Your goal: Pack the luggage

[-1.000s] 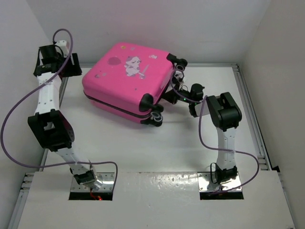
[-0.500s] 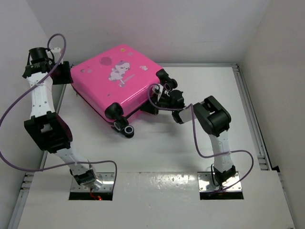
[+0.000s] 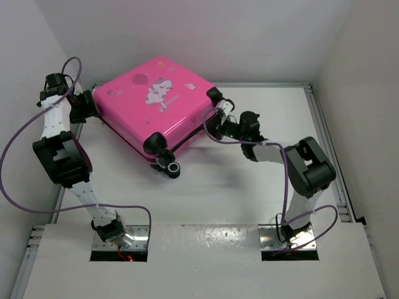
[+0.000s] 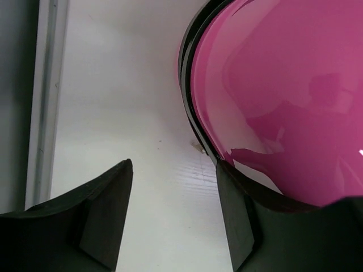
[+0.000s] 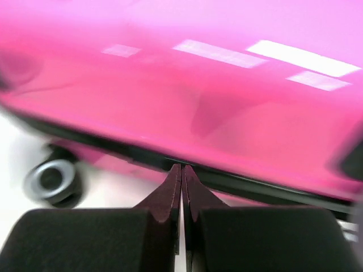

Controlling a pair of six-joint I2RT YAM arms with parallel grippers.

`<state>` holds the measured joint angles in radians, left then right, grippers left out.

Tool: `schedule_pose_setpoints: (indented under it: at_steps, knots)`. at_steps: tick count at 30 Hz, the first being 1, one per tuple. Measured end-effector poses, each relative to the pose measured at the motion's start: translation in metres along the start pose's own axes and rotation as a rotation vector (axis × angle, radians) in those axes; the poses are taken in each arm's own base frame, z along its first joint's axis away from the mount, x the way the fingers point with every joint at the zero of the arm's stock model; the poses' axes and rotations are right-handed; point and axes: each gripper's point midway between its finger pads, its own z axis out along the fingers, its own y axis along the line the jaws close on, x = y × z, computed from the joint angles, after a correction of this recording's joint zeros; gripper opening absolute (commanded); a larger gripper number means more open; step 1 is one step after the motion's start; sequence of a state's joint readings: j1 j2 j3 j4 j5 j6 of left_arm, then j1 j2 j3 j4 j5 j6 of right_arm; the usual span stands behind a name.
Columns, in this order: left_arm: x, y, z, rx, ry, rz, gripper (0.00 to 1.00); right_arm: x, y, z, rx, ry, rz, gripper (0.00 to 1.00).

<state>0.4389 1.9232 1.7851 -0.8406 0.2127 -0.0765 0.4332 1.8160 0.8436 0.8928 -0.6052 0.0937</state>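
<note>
Closely flanking luggage (image 3: pixel 156 103) edges: left end effector (image 4: pixel 173 170) released, right end effector (image 5: pixel 181 168) clenched.

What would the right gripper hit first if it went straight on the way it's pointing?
The right gripper, shut, aims at the luggage, at its black zipper seam; it looks nearly touching.

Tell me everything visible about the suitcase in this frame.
The suitcase is a glossy hot-pink hard shell with a white cartoon animal print on top, a black zipper seam round its middle and black wheels at its near-right end. It looks closed and lies flat, turned diagonally, at the far left of the table. The open left gripper has one finger against its left corner; the shut right gripper has its tips at the seam on the right side.
</note>
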Motion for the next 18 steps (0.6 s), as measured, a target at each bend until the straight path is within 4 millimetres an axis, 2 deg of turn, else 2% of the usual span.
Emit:
schedule_pose_setpoints:
  at_steps: [5, 8, 9, 11, 12, 15, 18]
  knots:
    - [-0.009, -0.009, -0.014, 0.009, -0.047, 0.075, 0.70, -0.006, -0.040, -0.012, 0.135, -0.018, -0.056, 0.00]
    - [-0.009, -0.024, -0.040, 0.020, -0.097, 0.144, 0.71, -0.001, -0.043, -0.007, 0.139, -0.019, -0.063, 0.00]
    - [-0.009, -0.028, -0.050, 0.022, -0.115, 0.159, 0.74, 0.002, -0.041, -0.004, 0.130, -0.014, -0.060, 0.02]
    - [-0.009, -0.035, -0.071, 0.028, -0.159, 0.189, 0.77, 0.009, -0.036, -0.003, 0.100, 0.002, -0.047, 0.13]
    - [-0.008, -0.035, -0.079, 0.024, -0.174, 0.193, 0.79, 0.011, -0.033, -0.003, 0.083, 0.007, -0.039, 0.25]
    - [-0.007, -0.024, -0.092, -0.005, -0.199, 0.183, 0.82, 0.014, -0.024, -0.007, 0.012, 0.022, -0.013, 0.45]
    - [0.002, -0.014, -0.087, -0.021, -0.178, 0.167, 0.87, 0.020, -0.015, -0.012, -0.040, 0.049, 0.033, 0.49]
